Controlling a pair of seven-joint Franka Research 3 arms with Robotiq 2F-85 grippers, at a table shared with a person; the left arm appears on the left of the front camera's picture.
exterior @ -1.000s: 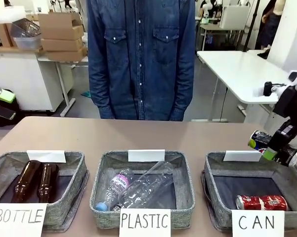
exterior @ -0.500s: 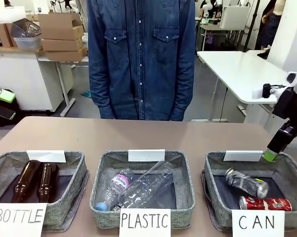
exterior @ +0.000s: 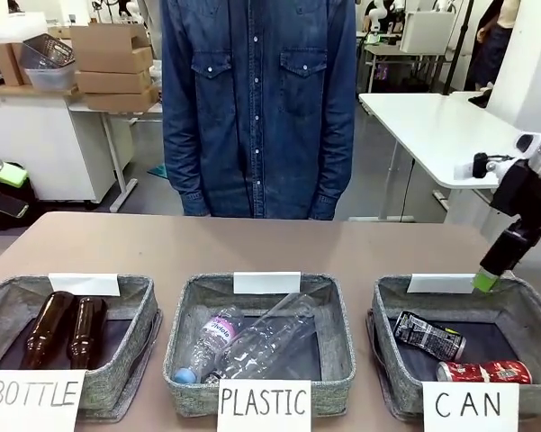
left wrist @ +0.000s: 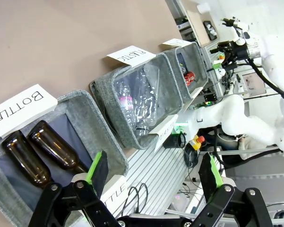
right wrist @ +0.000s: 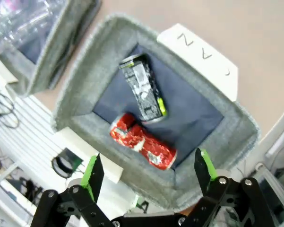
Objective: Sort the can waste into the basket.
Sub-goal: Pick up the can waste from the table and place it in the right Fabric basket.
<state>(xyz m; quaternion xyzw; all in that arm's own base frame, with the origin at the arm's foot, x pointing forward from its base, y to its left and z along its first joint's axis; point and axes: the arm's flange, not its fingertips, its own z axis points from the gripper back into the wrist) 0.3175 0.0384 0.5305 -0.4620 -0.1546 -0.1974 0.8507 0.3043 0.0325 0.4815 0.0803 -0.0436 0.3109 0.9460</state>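
Note:
The grey CAN basket (exterior: 379,317) stands at the table's front right, with both cans lying on its dark lining. The dark can (exterior: 428,336) lies on its side at an angle, just behind the red can (exterior: 482,371) near the front wall. My right gripper (exterior: 491,279) hangs over the basket's far right rim, open and holding nothing. From the right wrist view, the dark can (right wrist: 142,89) and red can (right wrist: 142,141) lie side by side in the basket (right wrist: 76,94), below the open right gripper (right wrist: 148,168). My left gripper (left wrist: 156,165) is open and holds nothing, above the BOTTLE basket (left wrist: 80,101).
The BOTTLE basket (exterior: 144,310) at front left holds two brown bottles (exterior: 65,331). The PLASTIC basket (exterior: 182,315) in the middle holds clear plastic bottles (exterior: 252,342). A person in a denim shirt (exterior: 256,108) stands at the far edge. Bare tabletop lies behind the baskets.
My right gripper opened and let go of the dark can, which dropped into the CAN basket and came to rest beside the red can. The gripper stayed at about the same height.

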